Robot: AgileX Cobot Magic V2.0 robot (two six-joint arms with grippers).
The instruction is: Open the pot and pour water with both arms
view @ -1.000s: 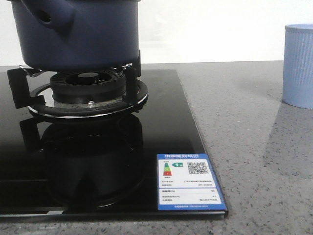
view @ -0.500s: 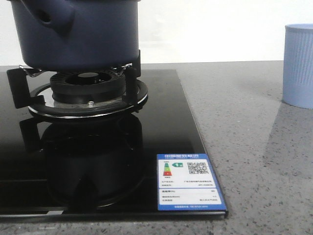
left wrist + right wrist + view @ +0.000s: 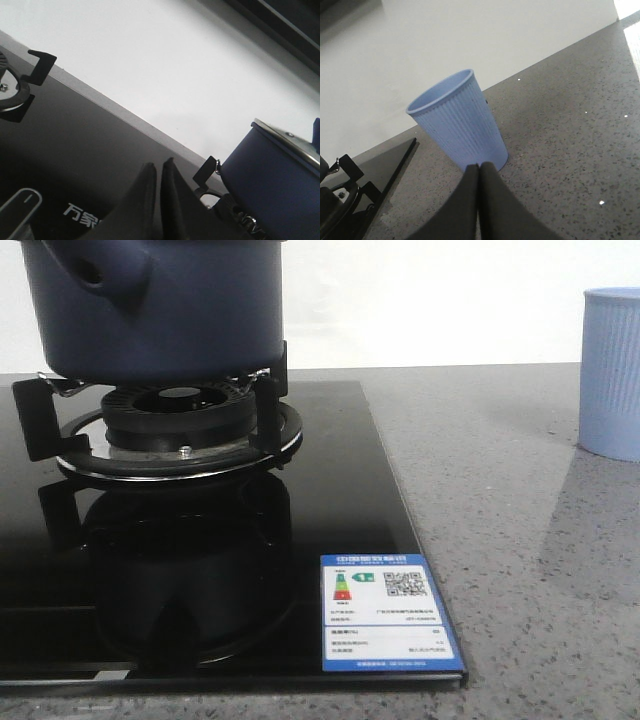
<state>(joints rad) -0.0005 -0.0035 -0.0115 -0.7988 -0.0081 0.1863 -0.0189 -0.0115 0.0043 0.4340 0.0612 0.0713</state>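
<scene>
The dark navy pot (image 3: 160, 305) sits on the burner grate (image 3: 170, 430) of a black glass hob, its stubby holed knob (image 3: 105, 275) facing the front camera; its top is cut off by the frame. The left wrist view shows the pot's side and metal rim (image 3: 272, 172) off to one side of my left gripper (image 3: 160, 167), which is shut and empty above the hob glass. My right gripper (image 3: 479, 167) is shut and empty, its tips just in front of the base of a light blue ribbed cup (image 3: 457, 120). Neither gripper shows in the front view.
The cup (image 3: 612, 370) stands on the grey speckled counter (image 3: 500, 500) at the right. A blue-and-white energy label (image 3: 385, 610) is stuck to the hob's front right corner. A second burner grate (image 3: 20, 82) and a hob control knob (image 3: 17, 210) lie near the left gripper.
The front view has shifted very slightly; the pot, grate and cup stand as before.
</scene>
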